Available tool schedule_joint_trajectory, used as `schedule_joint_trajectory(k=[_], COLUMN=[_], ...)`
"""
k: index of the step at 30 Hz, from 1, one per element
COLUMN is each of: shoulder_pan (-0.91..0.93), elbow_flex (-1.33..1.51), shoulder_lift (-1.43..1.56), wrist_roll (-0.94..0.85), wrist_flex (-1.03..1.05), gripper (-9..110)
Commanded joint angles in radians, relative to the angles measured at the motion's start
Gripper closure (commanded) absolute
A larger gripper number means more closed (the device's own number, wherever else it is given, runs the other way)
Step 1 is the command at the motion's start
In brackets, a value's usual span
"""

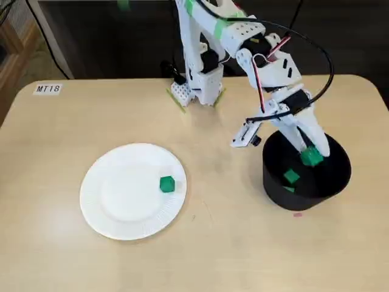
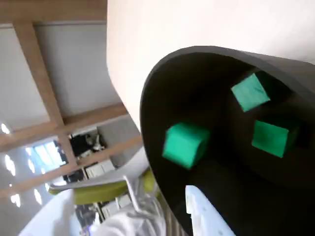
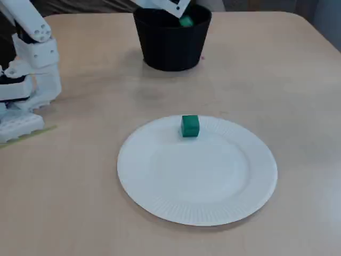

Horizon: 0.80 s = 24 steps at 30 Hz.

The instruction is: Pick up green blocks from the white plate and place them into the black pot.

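Late stage of the transfer on the pale wooden bench (image 1: 61,152). Four small green cube-shaped blocks are counted in all, with one white ribbed paper plate (image 1: 115,207), one black round pot (image 1: 273,185) and one white arm (image 1: 243,36). A single plate block (image 1: 167,184) is shown left of centre in a fixed view, lying toward the right rim of the plate. In the other fixed view the same plate block (image 3: 189,126) is seen at mid-frame near the far rim, with the rest of the plate (image 3: 197,181) bare. Two settled blocks, one (image 2: 250,92) at upper right and one (image 2: 269,137) at right of the wrist view, are seen on the floor of the pot (image 2: 147,113). A fourth block (image 1: 312,157) is shown at the tips of the fingers (image 1: 316,142), inside the mouth of the pot at the right of the frame. The same fourth block (image 2: 186,144) appears in the wrist view above the pot floor, apart from the two pale fingers (image 2: 201,216) visible at the bottom edge. It is already free, with the fingers open wider than the block. The task is judged about three quarters done: two blocks are delivered, a third is at the point of delivery, and one is left to be fetched from the plate.
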Motion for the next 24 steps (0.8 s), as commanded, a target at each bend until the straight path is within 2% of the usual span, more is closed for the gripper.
schedule_joint_trajectory(k=[1,2,4,5,11,16,21,24], shoulder_pan=[0.025,0.04,0.087,0.117,0.453,0.732,0.908,0.95], elbow_flex=[-0.058,-0.078,-0.137,-0.176,-0.357,-0.462,-0.474,-0.474], shoulder_lift=[0.043,0.046,0.055,0.055,0.06,0.002,-0.114,-0.192], wrist_roll=[-0.006,-0.002,0.02,0.017,0.025,-0.084,-0.308,-0.43], wrist_flex=[0.035,0.051,0.11,0.164,0.545,0.776,0.804,0.799], gripper=[71,77,100,104,104,104,104,104])
